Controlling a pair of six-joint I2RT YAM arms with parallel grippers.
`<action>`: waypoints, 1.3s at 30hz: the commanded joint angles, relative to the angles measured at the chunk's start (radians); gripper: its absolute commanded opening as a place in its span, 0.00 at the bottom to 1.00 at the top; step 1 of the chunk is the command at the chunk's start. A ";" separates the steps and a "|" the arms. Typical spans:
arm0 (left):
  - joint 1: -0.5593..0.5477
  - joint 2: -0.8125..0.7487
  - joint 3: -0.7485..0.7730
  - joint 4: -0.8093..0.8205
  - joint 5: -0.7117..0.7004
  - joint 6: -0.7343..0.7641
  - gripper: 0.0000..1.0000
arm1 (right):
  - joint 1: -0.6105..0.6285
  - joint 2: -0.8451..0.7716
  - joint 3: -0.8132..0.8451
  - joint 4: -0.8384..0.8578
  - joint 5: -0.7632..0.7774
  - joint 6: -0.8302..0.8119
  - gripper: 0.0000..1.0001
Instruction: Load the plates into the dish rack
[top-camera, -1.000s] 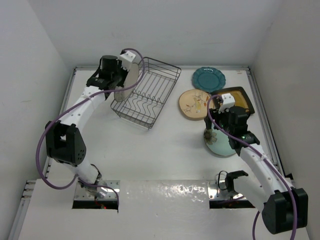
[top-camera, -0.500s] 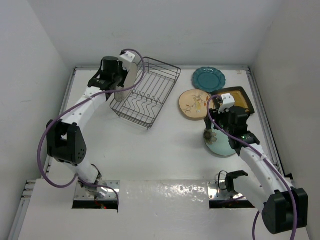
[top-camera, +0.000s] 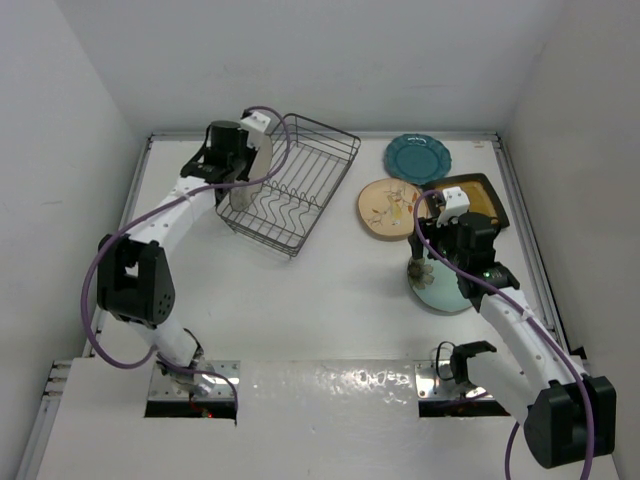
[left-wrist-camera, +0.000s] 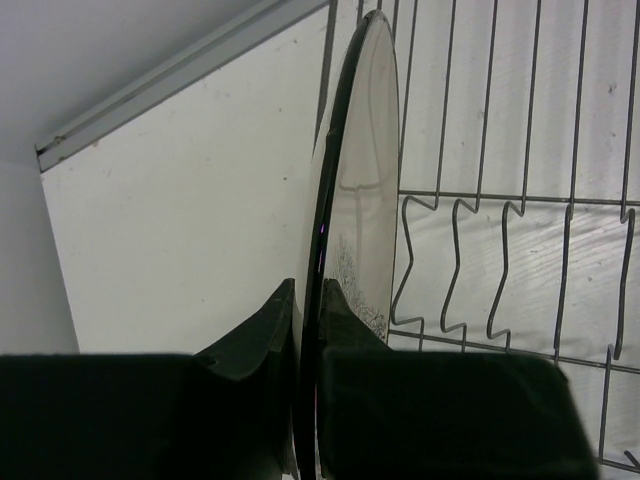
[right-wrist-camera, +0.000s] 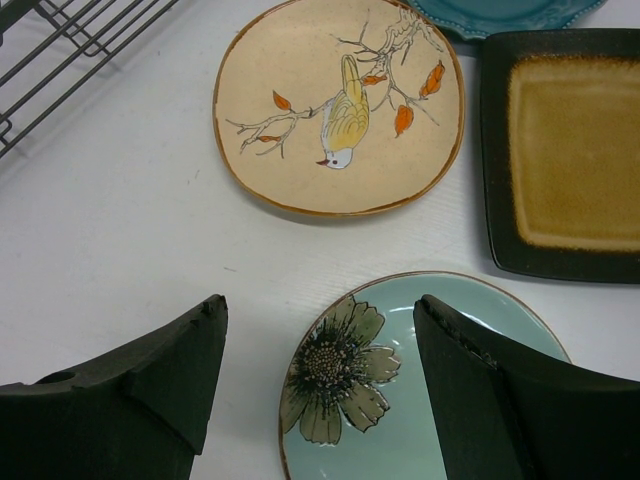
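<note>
Right wrist: cream plate (right-wrist-camera: 338, 105) (bird-painted) beyond gripper (right-wrist-camera: 318, 300).

You're in a robot test cell in a lab rather than a real kitchen: plain white walls (top-camera: 320, 60) box in a bare white desk (top-camera: 330, 300) on three sides. The left arm (top-camera: 165, 215) and the right arm (top-camera: 515, 320) stand on metal mounting plates (top-camera: 225, 370) set into the desk's near edge, with purple cables (top-camera: 84, 310) looped along them. The kitchenware is set out as test pieces on that bare surface: a wire dish rack (top-camera: 295, 185), a teal plate (top-camera: 418, 155) and other odd plates beside it.
</note>
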 joint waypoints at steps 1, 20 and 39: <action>0.005 0.023 0.017 0.125 -0.016 0.012 0.00 | 0.001 -0.003 0.001 0.019 -0.019 -0.009 0.74; 0.026 0.050 0.008 0.185 -0.055 -0.078 0.49 | 0.000 0.038 0.019 0.016 -0.040 -0.007 0.75; 0.022 -0.080 0.272 -0.028 0.054 -0.116 0.69 | -0.500 0.213 -0.016 0.094 -0.219 0.496 0.86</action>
